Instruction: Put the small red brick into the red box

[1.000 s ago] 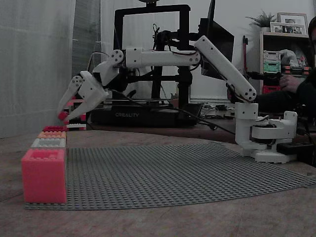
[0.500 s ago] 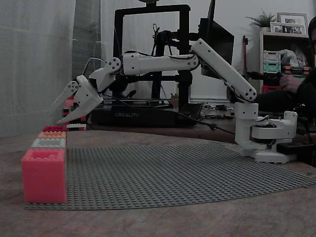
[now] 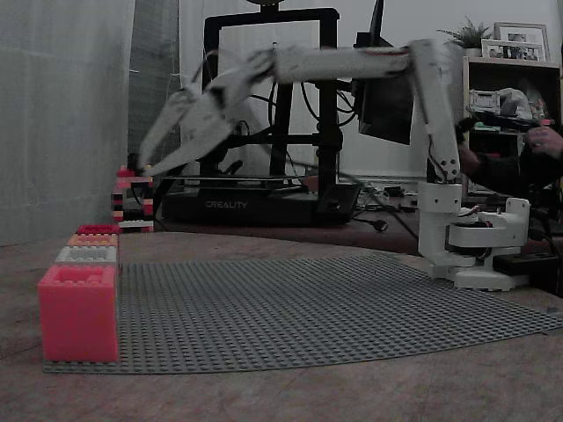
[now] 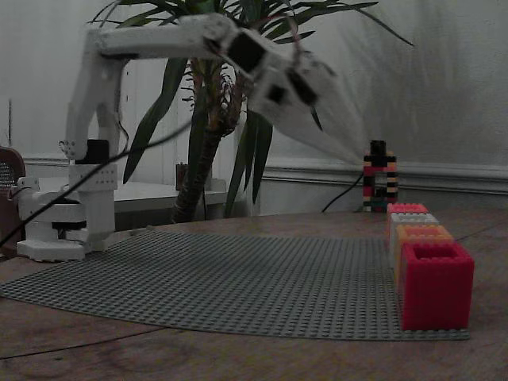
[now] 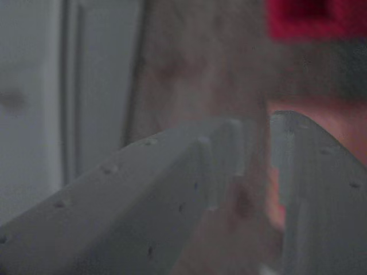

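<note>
The gripper (image 3: 145,165) has risen since the earlier frames, blurred, jaws parted and empty. Below it stand four boxes in one row; the red box (image 3: 97,229) lies farthest; the brick is unseen.

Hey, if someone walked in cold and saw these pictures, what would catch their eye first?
Probably the white arm, stretched high over the grey studded baseplate, its blurred end effector empty and apart. Next, the row of brick boxes along the baseplate's edge: the red box sits nearest in a fixed view, and the pinkish box nearest in the other.
</note>
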You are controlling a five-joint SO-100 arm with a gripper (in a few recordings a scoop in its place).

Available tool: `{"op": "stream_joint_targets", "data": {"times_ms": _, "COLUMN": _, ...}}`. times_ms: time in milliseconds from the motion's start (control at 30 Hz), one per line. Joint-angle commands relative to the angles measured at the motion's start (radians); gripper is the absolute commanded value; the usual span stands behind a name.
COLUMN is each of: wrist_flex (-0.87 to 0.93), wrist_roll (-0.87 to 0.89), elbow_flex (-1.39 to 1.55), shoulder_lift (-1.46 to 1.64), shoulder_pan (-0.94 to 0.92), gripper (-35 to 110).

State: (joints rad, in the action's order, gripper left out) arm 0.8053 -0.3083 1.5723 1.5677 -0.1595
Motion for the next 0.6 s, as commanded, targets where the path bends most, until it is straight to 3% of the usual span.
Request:
{"op": "stream_joint_targets", "data": {"times_ms": 0, "wrist_flex": 0.089, "wrist_roll": -0.074, "elbow_flex": 0.287, "shoulder_lift": 0.387, "shoulder_pan": 0.069, "gripper": 0}}
{"op": "stream_joint_targets", "data": {"times_ms": 267, "wrist_flex": 0.213, "wrist_roll": 0.003, "elbow_flex": 0.977, "shoulder_lift": 0.919, "shoulder_pan": 0.137, "gripper": 0}}
{"op": "stream_joint_targets", "data": {"times_ms": 567, "wrist_flex": 0.456, "wrist_roll": 0.198, "elbow_flex": 1.239, "shoulder_lift": 1.379, "shoulder_pan": 0.149, "gripper": 0}}
